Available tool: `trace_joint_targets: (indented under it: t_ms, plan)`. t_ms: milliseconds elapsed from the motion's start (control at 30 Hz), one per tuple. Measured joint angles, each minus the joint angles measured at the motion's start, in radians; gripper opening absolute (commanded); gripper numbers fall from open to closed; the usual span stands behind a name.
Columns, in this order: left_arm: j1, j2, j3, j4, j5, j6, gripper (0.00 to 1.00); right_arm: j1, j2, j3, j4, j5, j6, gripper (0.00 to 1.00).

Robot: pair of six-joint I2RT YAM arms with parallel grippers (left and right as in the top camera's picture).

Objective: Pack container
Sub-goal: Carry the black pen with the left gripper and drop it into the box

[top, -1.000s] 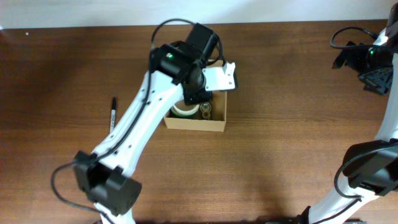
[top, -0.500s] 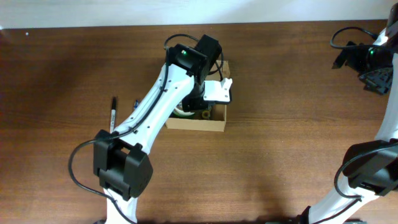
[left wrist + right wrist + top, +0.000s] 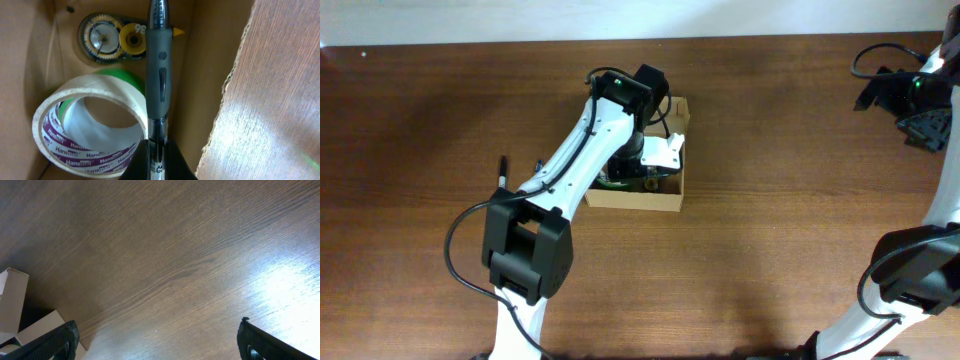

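Observation:
The tan cardboard container (image 3: 650,199) sits open at the table's middle; its inner wall shows in the left wrist view (image 3: 202,75). My left gripper (image 3: 159,162) is shut on a grey pen (image 3: 159,65) and holds it down inside the container. Next to the pen lie a cream tape roll with purple print (image 3: 87,132), something green (image 3: 122,77) under it and a correction tape dispenser (image 3: 112,37). In the overhead view the left gripper (image 3: 655,160) is over the box. My right gripper (image 3: 157,342) is open and empty over bare table at the far right (image 3: 925,125).
A black pen (image 3: 502,183) lies on the table left of the container. A tan box corner (image 3: 12,305) shows at the left edge of the right wrist view. The table is dark wood (image 3: 780,230).
My left arm was already over the container and has lowered the grey pen into it. The right arm has not moved.

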Motion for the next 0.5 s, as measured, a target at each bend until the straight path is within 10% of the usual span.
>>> trace_joint_targets:
  t_ms: [367, 500]
  plan:
    - [-0.001, 0.026, 0.0, -0.021, 0.02, 0.004, 0.04, 0.0, 0.0, 0.0, 0.0, 0.0, 0.0, 0.99]
    - [-0.001, 0.026, 0.0, -0.022, 0.023, 0.009, 0.22, 0.0, 0.0, 0.0, 0.0, 0.0, -0.001, 0.99]
